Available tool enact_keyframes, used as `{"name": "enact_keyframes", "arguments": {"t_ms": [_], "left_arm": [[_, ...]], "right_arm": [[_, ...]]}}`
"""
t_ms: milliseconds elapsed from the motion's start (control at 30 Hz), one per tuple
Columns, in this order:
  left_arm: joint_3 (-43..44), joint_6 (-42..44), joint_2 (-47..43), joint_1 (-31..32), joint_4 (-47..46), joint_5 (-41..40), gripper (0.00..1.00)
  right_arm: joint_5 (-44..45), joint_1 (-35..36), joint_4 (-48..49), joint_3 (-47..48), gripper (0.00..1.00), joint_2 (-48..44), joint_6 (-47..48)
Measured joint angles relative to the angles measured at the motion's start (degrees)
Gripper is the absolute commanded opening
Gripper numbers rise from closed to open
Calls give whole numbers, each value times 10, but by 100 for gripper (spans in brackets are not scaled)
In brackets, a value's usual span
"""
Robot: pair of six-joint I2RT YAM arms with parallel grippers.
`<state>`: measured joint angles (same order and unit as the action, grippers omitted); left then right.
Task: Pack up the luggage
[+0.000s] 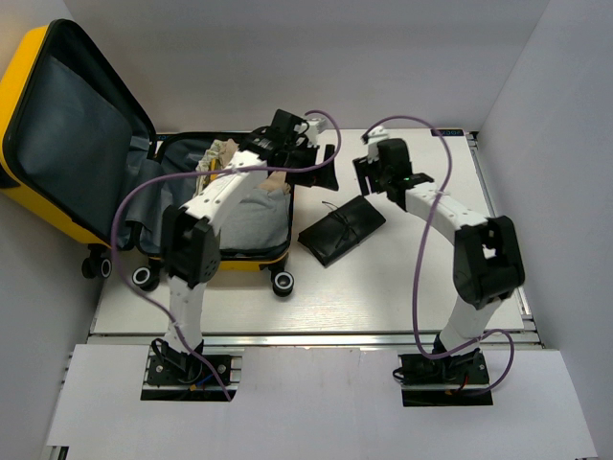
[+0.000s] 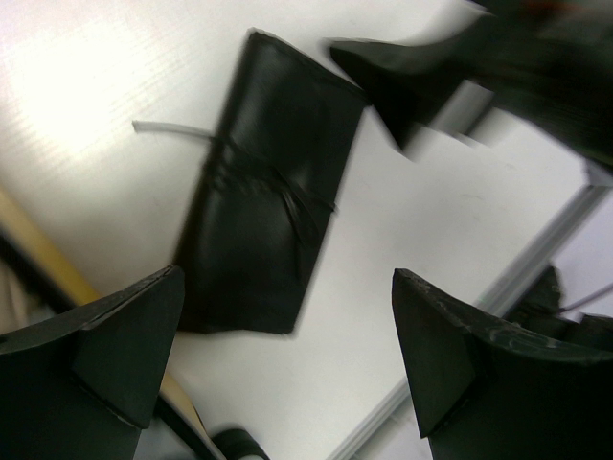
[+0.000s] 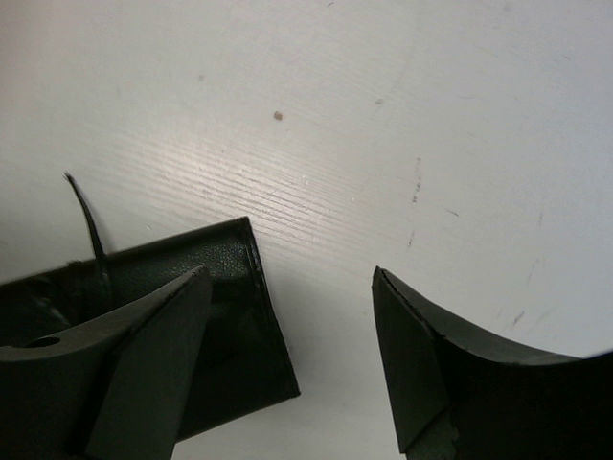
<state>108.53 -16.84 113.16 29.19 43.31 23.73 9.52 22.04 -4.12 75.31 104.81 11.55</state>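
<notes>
Jaws spread wide and empty, the right gripper (image 3: pixel 291 274) and left gripper (image 2: pixel 287 278) hover above the black pouch (image 1: pixel 342 230). The open yellow luggage (image 1: pixel 72 125), holding grey clothing (image 1: pixel 254 225), lies just beside that pouch.

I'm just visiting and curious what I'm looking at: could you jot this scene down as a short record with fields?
Luggage: large yellow hard-shell suitcase, lying open on the white table, lid raised at the left
Inside: grey folded cloth; a beige item behind it, unclear
Outside: small flat black pouch, on the table right of the suitcase
Left gripper: open, empty, pointed at the pouch
Right gripper: open, empty, one finger over a corner of the pouch
</notes>
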Motion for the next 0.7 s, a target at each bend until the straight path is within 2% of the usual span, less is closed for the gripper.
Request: {"name": "enact_keyframes", "arguments": {"t_ms": [167, 300, 500, 700], "left_arm": [[140, 68, 157, 7, 48, 10, 98], [162, 120, 214, 14, 63, 14, 98], [178, 176, 229, 42, 70, 11, 98], [190, 187, 277, 49, 55, -2, 98]], "right_arm": [[19, -28, -13, -45, 77, -109, -156], [7, -58, -33, -127, 78, -167, -263], [-82, -76, -58, -216, 81, -170, -383], [-165, -71, -32, -251, 82, -130, -471]]}}
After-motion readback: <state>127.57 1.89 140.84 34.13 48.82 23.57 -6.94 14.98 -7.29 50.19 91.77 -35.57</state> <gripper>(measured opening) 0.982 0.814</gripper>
